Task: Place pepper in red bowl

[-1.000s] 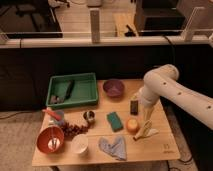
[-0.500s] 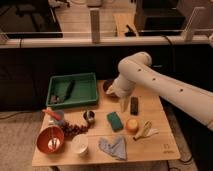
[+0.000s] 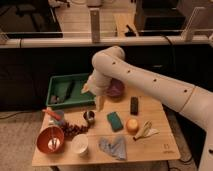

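The pepper (image 3: 51, 112) is a slim red-orange piece at the table's left side, just in front of the green tray (image 3: 75, 80) and against a small blue-grey object (image 3: 59, 118). The red bowl (image 3: 46, 135) stands at the front left corner, a little in front of the pepper, with something small and white inside. My gripper (image 3: 99, 102) hangs from the white arm over the middle of the table, by the tray's right front corner. It is to the right of the pepper and apart from it.
A dark purple bowl (image 3: 118, 90) sits half hidden behind the arm. A white cup (image 3: 80, 144), dark grape bunch (image 3: 75, 130), small metal cup (image 3: 89, 116), green sponge (image 3: 115, 121), black block (image 3: 134, 105), orange fruit (image 3: 132, 125), banana peel (image 3: 146, 131) and grey cloth (image 3: 114, 147) lie around.
My arm has swung from the table's right side leftward to the middle, bringing the gripper near the tray's right front corner. The objects on the table have not moved.
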{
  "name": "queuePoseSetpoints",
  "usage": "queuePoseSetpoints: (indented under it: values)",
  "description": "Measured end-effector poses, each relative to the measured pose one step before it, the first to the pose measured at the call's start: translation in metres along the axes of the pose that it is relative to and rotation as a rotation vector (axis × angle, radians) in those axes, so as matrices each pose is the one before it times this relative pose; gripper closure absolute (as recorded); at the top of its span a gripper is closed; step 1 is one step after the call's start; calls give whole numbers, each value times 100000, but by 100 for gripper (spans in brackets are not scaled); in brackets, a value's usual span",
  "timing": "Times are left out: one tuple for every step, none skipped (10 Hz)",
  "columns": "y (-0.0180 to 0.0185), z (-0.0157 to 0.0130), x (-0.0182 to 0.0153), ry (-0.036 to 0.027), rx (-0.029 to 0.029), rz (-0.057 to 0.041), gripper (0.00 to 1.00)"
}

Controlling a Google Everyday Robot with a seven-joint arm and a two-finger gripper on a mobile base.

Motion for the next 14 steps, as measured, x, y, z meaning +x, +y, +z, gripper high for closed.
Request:
queuePoseSetpoints:
  values:
    - [-1030, 507, -1837, -212, 257, 2275, 20]
    - [-1117, 556, -1690, 1201, 229, 5343, 20]
    - [-1094, 735, -1369, 817, 196, 10963, 20]
    - [-648, 474, -790, -739, 86, 7827, 20]
    - [-768, 718, -1100, -2894, -412, 6575, 20]
    - [-740, 1073, -1456, -6882, -1769, 2978, 20]
    - [-445, 741, -700, -8210, -1974, -1389, 20]
    - [-264, 821, -424, -8866, -2434, -2698, 20]
    - [-303, 1187, -645, -12390, -2799, -3942, 20]
    - [-83, 621, -360, -4212, -648, -2036, 20]
    - [-148, 454, -56, -1147, 209, -1068, 20]
    - [-241, 840, -208, 713, -18, -1456, 20]
    - [-171, 897, 99, 1230, -458, 255, 20]
    - [-140, 961, 513, 1010, -743, 1269, 20]
